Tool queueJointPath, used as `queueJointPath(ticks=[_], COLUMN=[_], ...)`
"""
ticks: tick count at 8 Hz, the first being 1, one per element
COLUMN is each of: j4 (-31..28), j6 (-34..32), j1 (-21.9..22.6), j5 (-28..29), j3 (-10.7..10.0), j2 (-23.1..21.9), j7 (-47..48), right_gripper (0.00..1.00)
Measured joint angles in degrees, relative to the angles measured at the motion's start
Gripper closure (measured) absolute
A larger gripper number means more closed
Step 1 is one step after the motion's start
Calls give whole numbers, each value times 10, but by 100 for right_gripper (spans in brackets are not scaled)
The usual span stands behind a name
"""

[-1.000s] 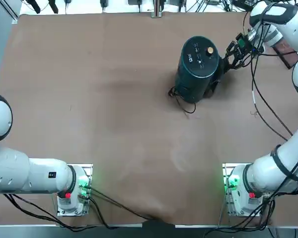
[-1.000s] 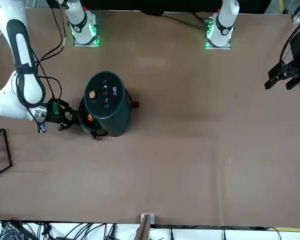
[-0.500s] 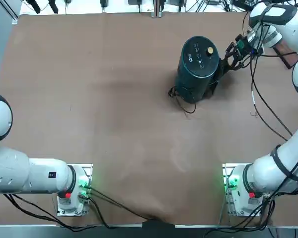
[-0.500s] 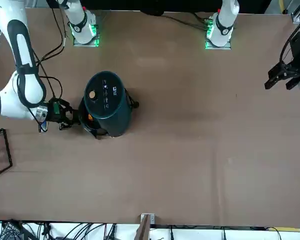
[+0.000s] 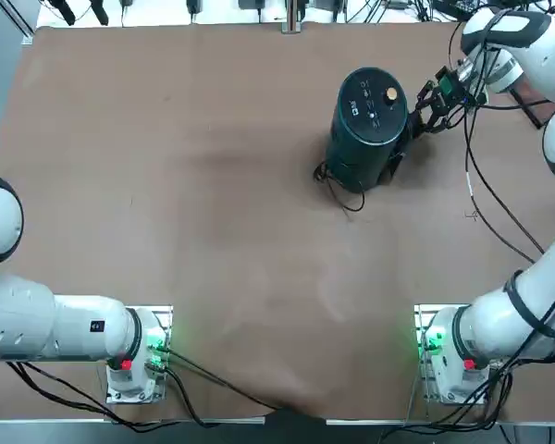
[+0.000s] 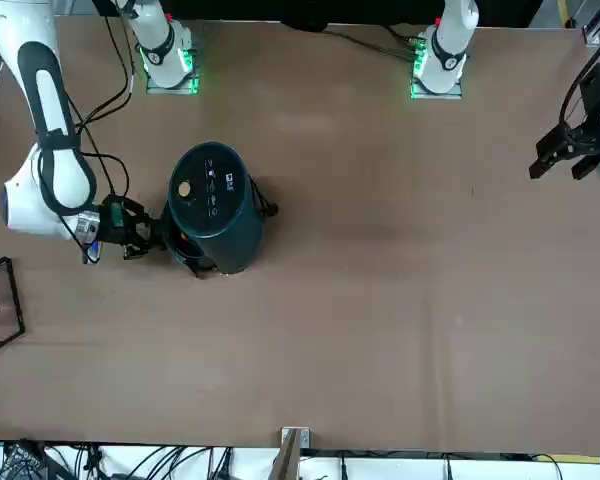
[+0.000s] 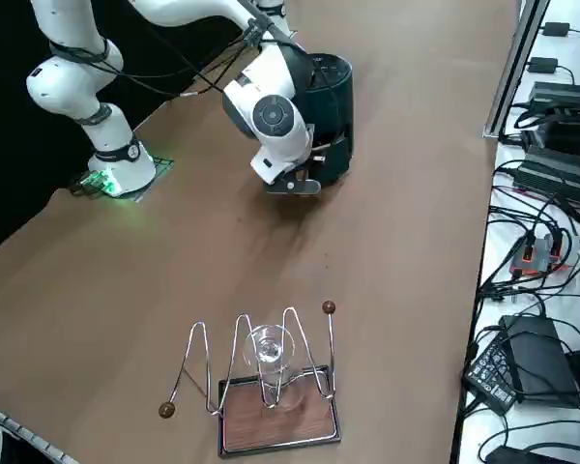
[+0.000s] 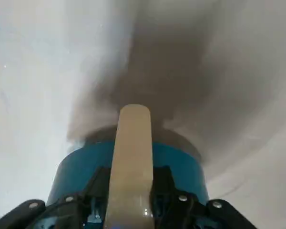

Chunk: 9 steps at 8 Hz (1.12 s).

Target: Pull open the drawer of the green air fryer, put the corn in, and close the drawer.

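Observation:
The green air fryer [image 5: 370,125] stands upright at the table's far right, dark with a gold knob on its flat top. Its drawer [image 6: 185,255] sits low on the side facing my right arm and sticks out only slightly. My right gripper [image 5: 416,106] is right against that side, shut on the drawer's handle. In the wrist view the pale handle [image 8: 131,157] runs between my two black fingers [image 8: 97,188], with the fryer's body [image 8: 181,164] close behind. From the right side, the gripper [image 7: 304,179] presses against the fryer's base [image 7: 333,159]. The corn is hidden in every view.
A wire rack on a wooden base [image 7: 271,406] holds a glass near the table's right edge, behind my arm. The fryer's black cord [image 5: 338,190] trails on the table at its near side. Brown table surface [image 5: 213,203] stretches to the left.
My right gripper has moved toward the fryer and the drawer has slid further in. The orange corn seen in the drawer gap in the front view no longer shows.

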Motion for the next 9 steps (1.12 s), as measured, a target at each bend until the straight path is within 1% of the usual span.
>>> queueJointPath(ticks=[2, 6, 9], j4=[-7, -15, -21], j6=[11, 20, 24], j1=[6, 8, 13], j5=[15, 18, 18], j3=[0, 0, -1], j2=[0, -1, -10], j7=[-19, -20, -21], right_gripper=[54, 54, 54])
